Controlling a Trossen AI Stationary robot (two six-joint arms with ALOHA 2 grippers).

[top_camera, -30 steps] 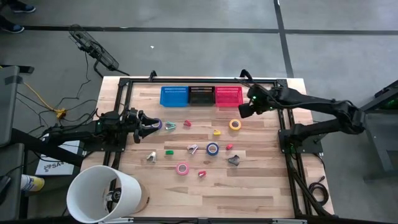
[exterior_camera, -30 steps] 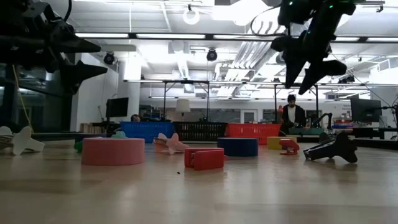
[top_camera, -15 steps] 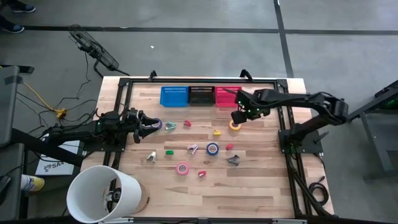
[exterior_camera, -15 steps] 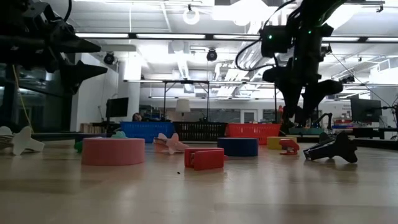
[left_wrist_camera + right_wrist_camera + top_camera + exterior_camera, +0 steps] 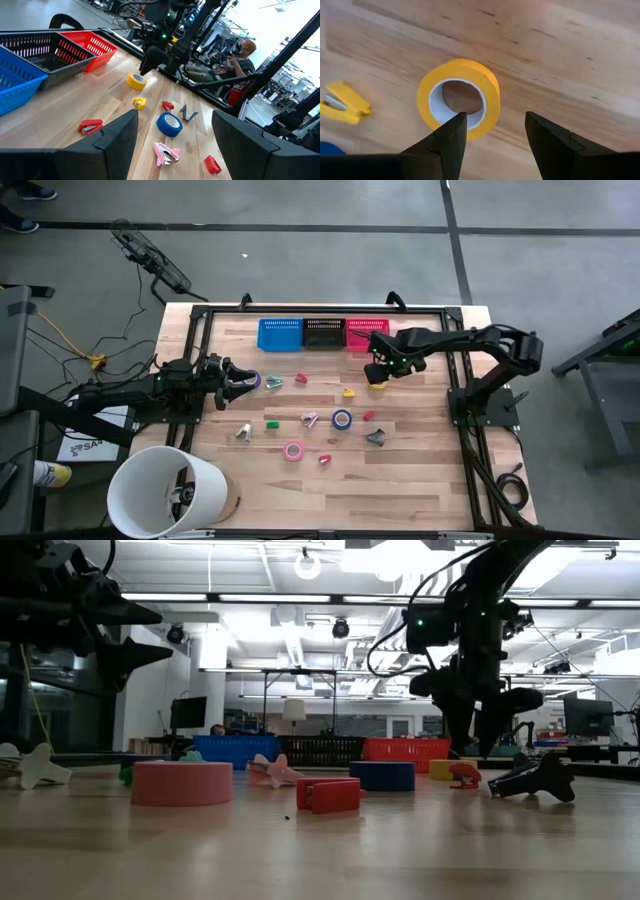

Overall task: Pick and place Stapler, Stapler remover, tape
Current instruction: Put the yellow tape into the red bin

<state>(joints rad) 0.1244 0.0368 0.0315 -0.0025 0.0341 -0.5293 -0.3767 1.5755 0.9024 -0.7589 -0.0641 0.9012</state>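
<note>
The right tool (image 5: 377, 373) hangs directly above the yellow tape roll (image 5: 460, 97), fingers apart and gripping nothing; one finger (image 5: 447, 142) lines up with the roll's open centre, the other lies outside its rim. The roll lies flat on the worktop (image 5: 400, 480), right of centre, just near of the red basket (image 5: 367, 333). A small yellow stapler (image 5: 342, 107) lies just left of it. The left tool (image 5: 240, 382) waits open at the left edge beside the purple tape roll (image 5: 255, 379).

Likely a robotics lab: rig frames (image 5: 300, 700), strip lights (image 5: 270, 597), concrete floor (image 5: 330, 205).
</note>
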